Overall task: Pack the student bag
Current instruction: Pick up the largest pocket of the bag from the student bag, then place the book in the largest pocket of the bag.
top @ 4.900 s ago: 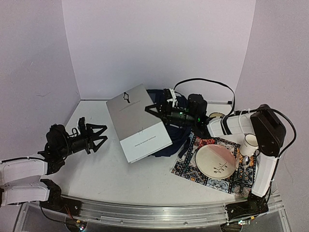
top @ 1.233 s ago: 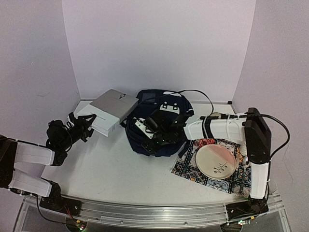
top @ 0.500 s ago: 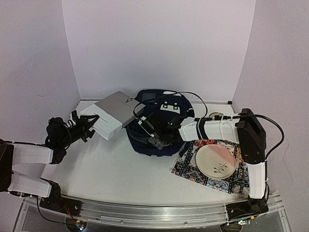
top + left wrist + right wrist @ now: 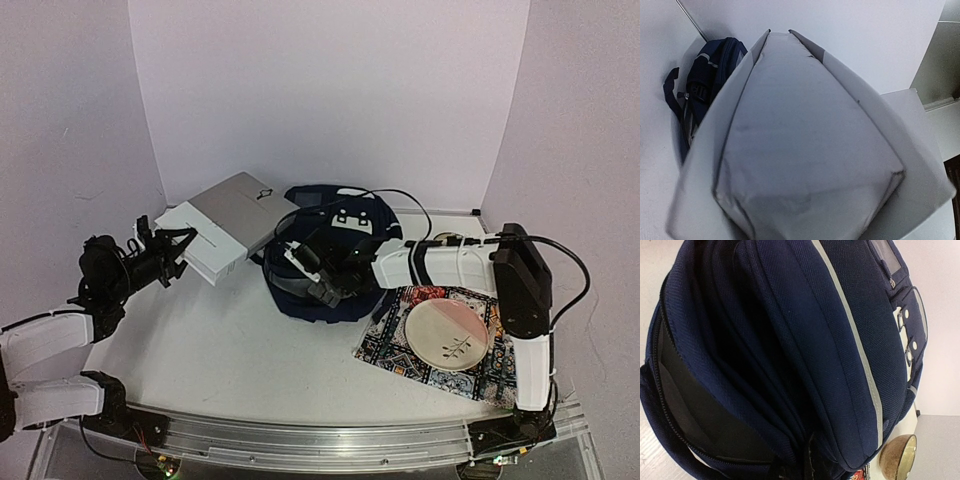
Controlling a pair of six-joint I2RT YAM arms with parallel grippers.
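— Half done with packing the student bag (image 4: 340, 235)?
— Not even close. Not seeing anything going in yet. Lying on the worktop (image 4: 250, 350), toward the back, near the middle. Looking unzipped along its near side, showing a dark gap there.
— Holding anything with the left claw (image 4: 180, 252)?
— Yes, pinching the near end of a big grey box (image 4: 232, 215). Holding it up just left of the bag, tilted, not inside.
— Doing what with the right claw (image 4: 300, 272)?
— Pressing together, at the near part of the bag, by that gap. Maybe nipping a bit of cloth, maybe not. Too hard to tell from here.
— Leaving how much to do, then?
— Nearly all of it, guessing from this. Needing to pull the gap wide, slide the box in, then zip up.
— Watching out for anything?
— Fitting such a big box through such a small gap. Pushing the bag away by mistake.
— Anything else lying around?
— Seeing a plate (image 4: 447, 335) on a patterned mat (image 4: 388, 346), off to the right, well apart from the box. Spotting a little brown bowl (image 4: 897, 455) just beside the bag too. Not knowing about packing those.
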